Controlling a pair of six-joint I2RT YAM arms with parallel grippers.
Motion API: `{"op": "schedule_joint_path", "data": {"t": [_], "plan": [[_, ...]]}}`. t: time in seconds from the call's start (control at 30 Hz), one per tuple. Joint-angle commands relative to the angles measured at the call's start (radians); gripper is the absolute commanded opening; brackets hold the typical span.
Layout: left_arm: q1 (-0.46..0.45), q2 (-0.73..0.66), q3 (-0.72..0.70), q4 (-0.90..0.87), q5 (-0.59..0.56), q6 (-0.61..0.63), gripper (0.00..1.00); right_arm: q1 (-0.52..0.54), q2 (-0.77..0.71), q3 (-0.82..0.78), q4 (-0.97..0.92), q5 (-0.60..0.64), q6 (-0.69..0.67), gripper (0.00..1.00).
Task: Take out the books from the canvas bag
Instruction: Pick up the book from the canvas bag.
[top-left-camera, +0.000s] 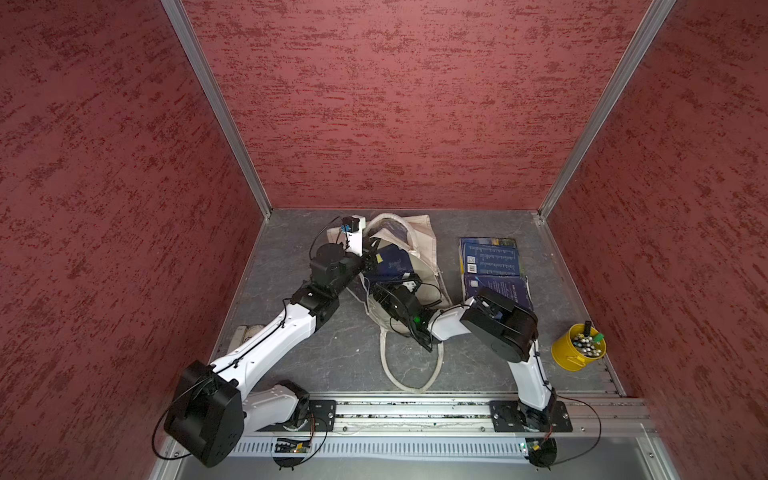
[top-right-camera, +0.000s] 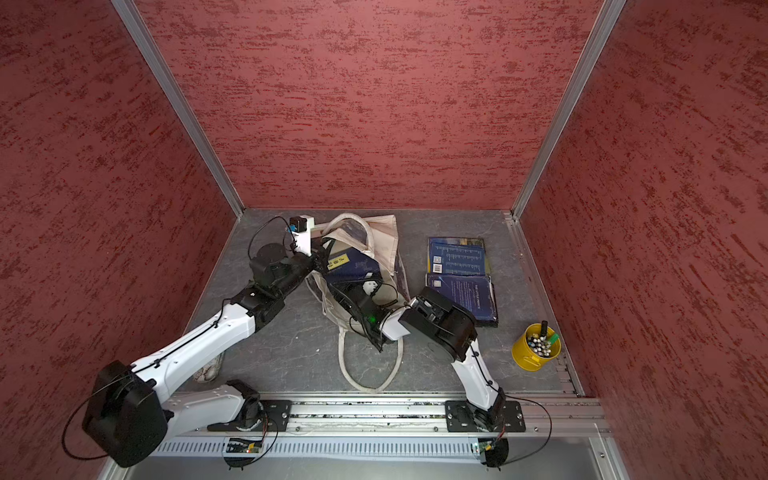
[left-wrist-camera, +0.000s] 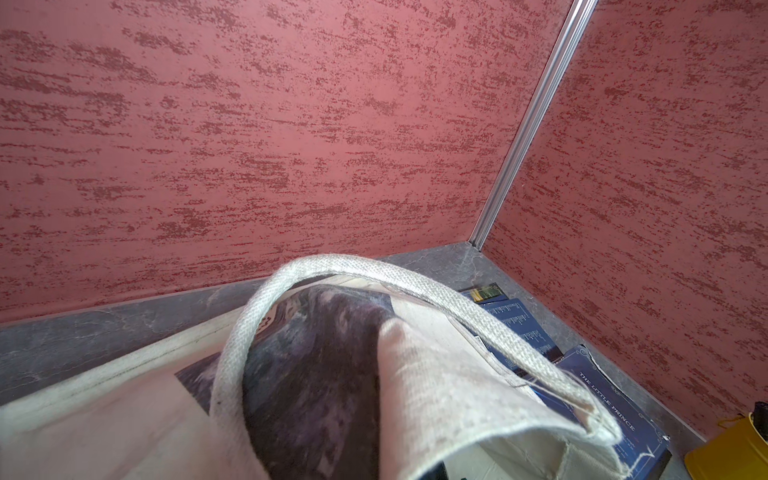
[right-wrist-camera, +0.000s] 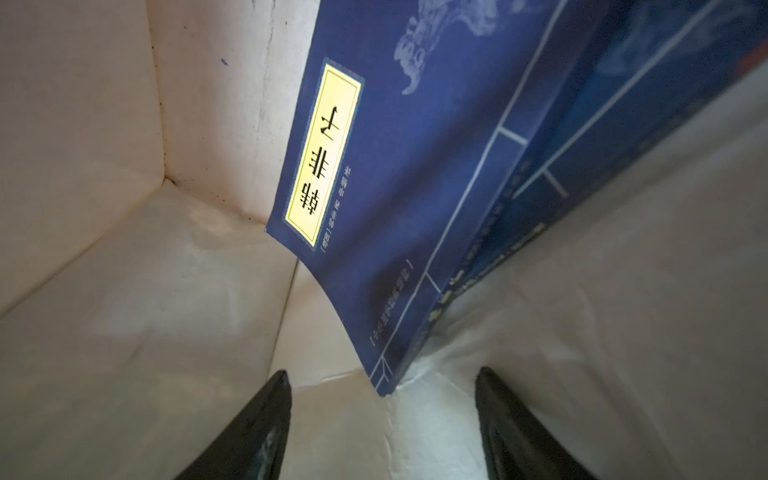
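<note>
The cream canvas bag (top-left-camera: 419, 239) lies open at mid-table, and its blue-grey print shows in the left wrist view (left-wrist-camera: 316, 374). My left gripper (top-left-camera: 371, 257) is at the bag's left rim, shut on the lifted canvas; the cloth hides its jaws. My right gripper (right-wrist-camera: 383, 372) reaches inside the bag and stands open. The near corner of a navy book with a yellow label (right-wrist-camera: 415, 187) lies between its fingers, untouched. That book shows in both top views (top-right-camera: 353, 264). Two navy books (top-left-camera: 490, 257) (top-left-camera: 505, 289) lie on the table right of the bag.
A yellow bucket of pens (top-left-camera: 577, 347) stands at the front right near the wall. The bag's long handle loop (top-left-camera: 411, 365) trails toward the front rail. A small cream object (top-right-camera: 208, 368) lies under the left arm. Red walls enclose three sides.
</note>
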Motion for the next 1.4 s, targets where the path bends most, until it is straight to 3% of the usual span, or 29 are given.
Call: {"op": "schedule_joint_path", "data": {"t": [0.0, 0.23, 0.53, 1.03, 1.13, 1.27, 1.37], "plan": [[-0.011, -0.015, -0.001, 0.07, 0.038, -0.004, 0.0, -0.016, 0.051, 0.046, -0.039, -0.007, 0.035, 0.69], [-0.016, -0.015, -0.01, 0.081, 0.054, 0.002, 0.0, -0.048, 0.066, 0.088, -0.005, 0.045, 0.009, 0.58], [-0.018, -0.009, -0.01, 0.082, 0.057, 0.003, 0.0, -0.108, 0.118, 0.189, 0.044, -0.014, -0.007, 0.44], [-0.02, -0.007, -0.008, 0.084, 0.065, 0.003, 0.0, -0.153, 0.158, 0.325, -0.058, 0.038, 0.011, 0.35], [-0.02, -0.006, -0.009, 0.083, 0.063, 0.006, 0.0, -0.158, 0.179, 0.377, -0.091, 0.026, -0.002, 0.21], [-0.022, -0.012, -0.012, 0.083, 0.033, 0.008, 0.0, -0.158, 0.117, 0.316, -0.059, 0.028, -0.025, 0.02], [-0.02, -0.01, -0.005, 0.076, 0.007, 0.003, 0.0, -0.151, 0.027, 0.236, -0.026, 0.01, -0.067, 0.0]]}}
